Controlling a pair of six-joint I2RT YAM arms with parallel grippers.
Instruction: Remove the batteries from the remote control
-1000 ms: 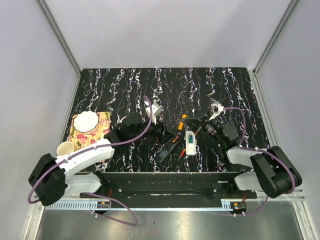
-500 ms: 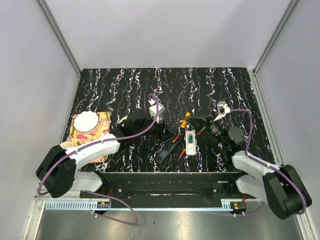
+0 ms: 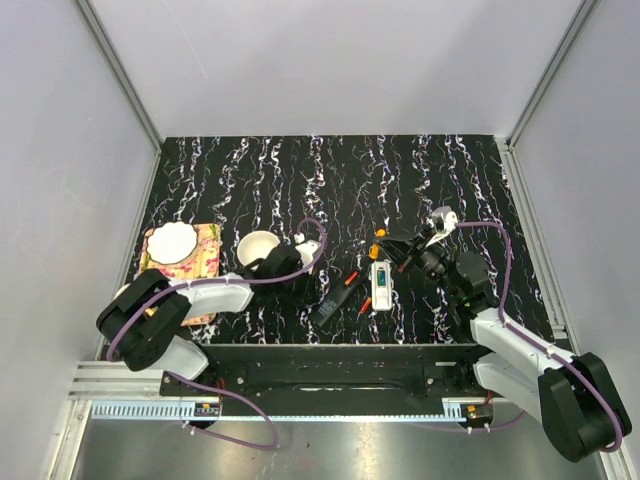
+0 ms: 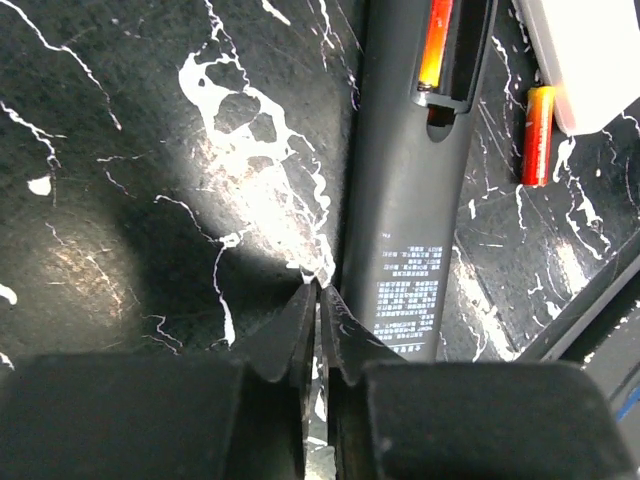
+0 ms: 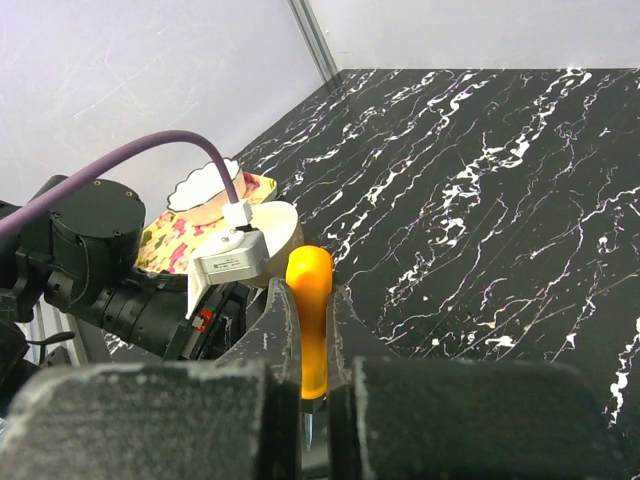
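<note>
Prying step, seemingly barely started. The small white rectangular plastic remote control (image 3: 381,298) was seen flat on the black marbled counter (image 3: 250,170), green and blue batteries (image 3: 381,278) seated inside. An orange stick (image 5: 309,285) was clamped in the right gripper (image 5: 308,330); the left gripper (image 4: 318,310) was pinched closed, empty. Next, the stick's tip probably needed levering under a battery.

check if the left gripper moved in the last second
Yes. In the top view the left gripper has drawn back toward the near side and slightly left, judged against the white remote, which stayed put.
</note>
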